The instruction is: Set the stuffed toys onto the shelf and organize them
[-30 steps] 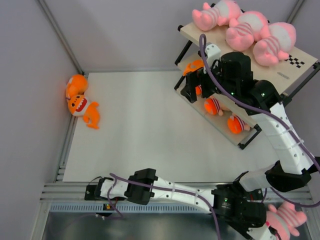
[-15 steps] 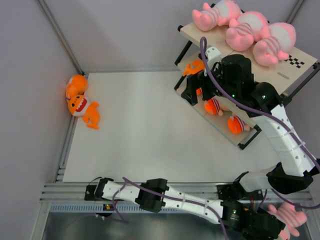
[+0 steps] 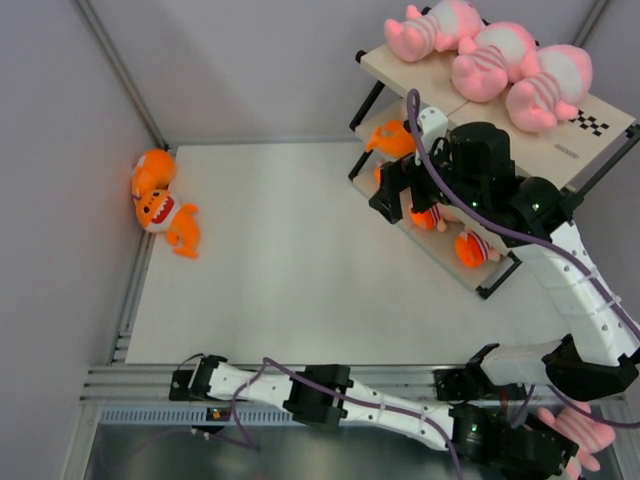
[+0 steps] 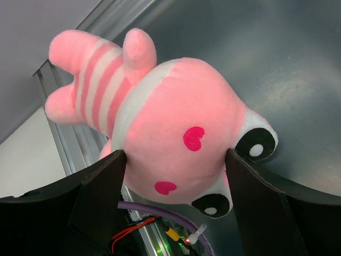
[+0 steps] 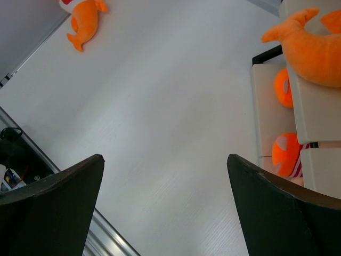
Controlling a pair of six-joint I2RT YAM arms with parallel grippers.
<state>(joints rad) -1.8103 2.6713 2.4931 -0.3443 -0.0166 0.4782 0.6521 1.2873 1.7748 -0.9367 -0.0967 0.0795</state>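
Three pink toys [image 3: 490,60] lay in a row on the top board of the shelf [image 3: 395,68], with one orange toy [image 3: 392,137] on the board beneath. Two more orange toys [image 3: 160,212] sat at the counter's [image 3: 300,280] left edge, well apart from the shelf. My right hand [image 3: 395,195] hung wide and empty beside the shelf. My left hand [image 4: 176,154] flanked the fourth pink toy [image 4: 176,122] over the metal ledge [image 4: 266,64]; whether it gripped, I could not tell. I judged three toys were left to place.

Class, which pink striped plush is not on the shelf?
The pink plush between the left pincer's jaws; the other three lie on the shelf's top board.
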